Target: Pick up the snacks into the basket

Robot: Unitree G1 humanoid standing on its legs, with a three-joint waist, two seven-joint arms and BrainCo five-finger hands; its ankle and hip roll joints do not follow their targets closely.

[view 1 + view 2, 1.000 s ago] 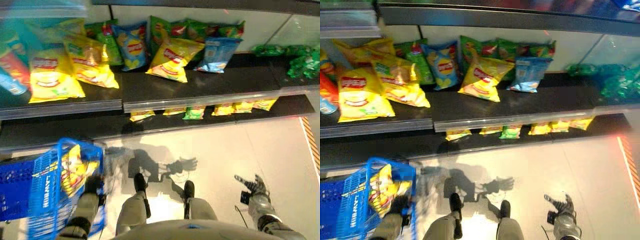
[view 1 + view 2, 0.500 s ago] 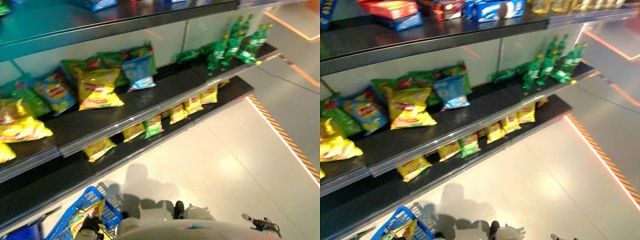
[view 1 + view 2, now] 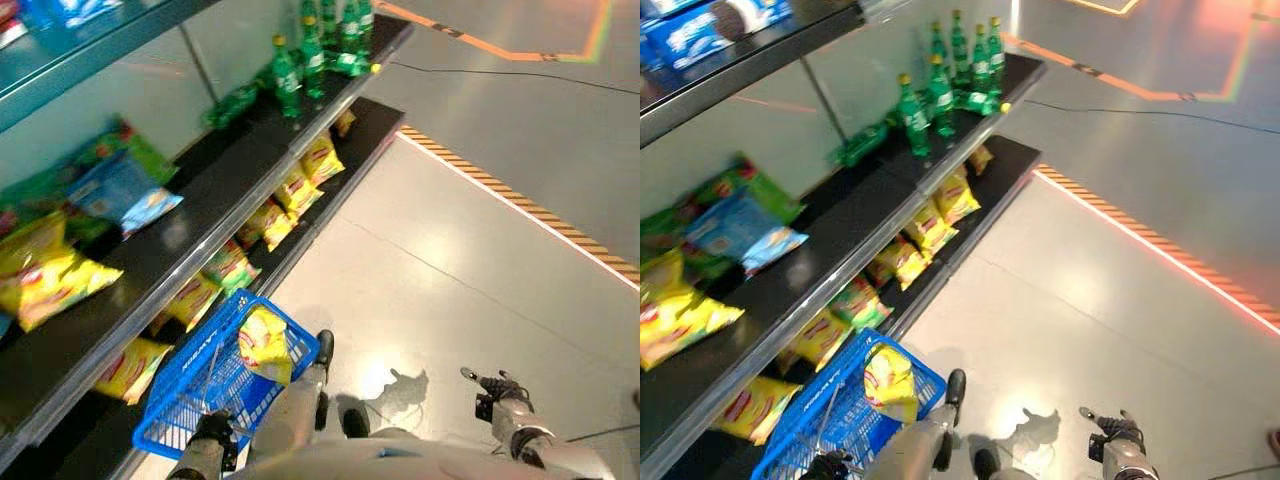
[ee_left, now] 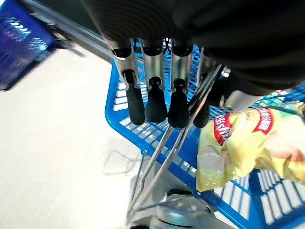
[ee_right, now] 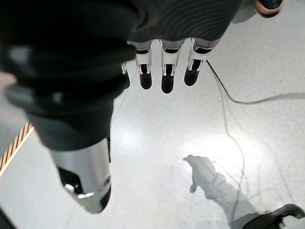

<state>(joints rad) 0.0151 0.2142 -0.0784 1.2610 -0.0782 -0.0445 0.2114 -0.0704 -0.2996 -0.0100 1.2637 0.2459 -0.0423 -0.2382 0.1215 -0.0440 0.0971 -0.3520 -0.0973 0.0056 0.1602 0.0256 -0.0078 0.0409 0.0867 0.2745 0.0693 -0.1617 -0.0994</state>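
We see a blue plastic basket with open lattice walls hanging at about 7 o'clock in the head views, carried by our left hand, whose fingers curl round the thin metal handle. Inside the basket lies 1 yellow snack bag, crinkled and glossy, with a red-and-white logo patch; it leans against the basket wall nearest the robot's side, its top poking just above the rim.

Our right hand hangs at about 4 o'clock over the pale grey floor, fingers straight and relaxed, holding nothing.

A dark shelf unit runs from 9 o'clock up toward 12 o'clock. On its upper board we see yellow chip bags, a light blue bag and green bags; farther along, at 12 o'clock, green bottles stand and lie. On the lower board sit small yellow packets in a row with a green one among them. An orange-and-black striped line crosses the floor toward 3 o'clock.
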